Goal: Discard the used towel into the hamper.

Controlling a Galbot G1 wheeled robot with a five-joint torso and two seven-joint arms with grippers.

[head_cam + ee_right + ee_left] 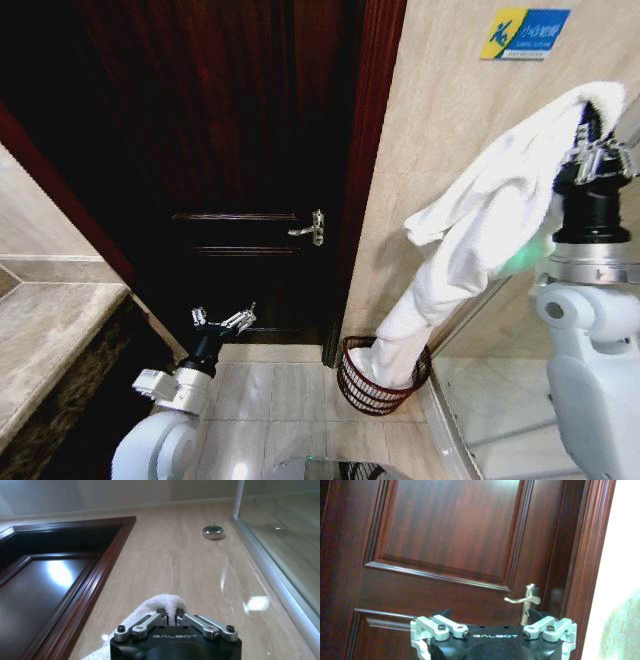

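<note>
The white towel (480,220) hangs in a long drape from my raised right gripper (597,125) at the upper right. Its lower end rests inside the hamper (352,388), a small reddish-brown wire basket on the floor against the beige wall. In the right wrist view the right gripper (170,615) is shut on a fold of the towel (160,605). My left gripper (222,320) is held low in front of the door, well left of the hamper, open and holding nothing; its fingers (422,637) stand wide apart in the left wrist view.
A dark wooden door (230,150) with a silver handle (310,228) is closed straight ahead. A stone counter (50,330) runs along the left. A glass partition (480,400) stands right of the hamper. Pale tiled floor (270,390) lies between. A round metal fitting (213,531) sits on the wall.
</note>
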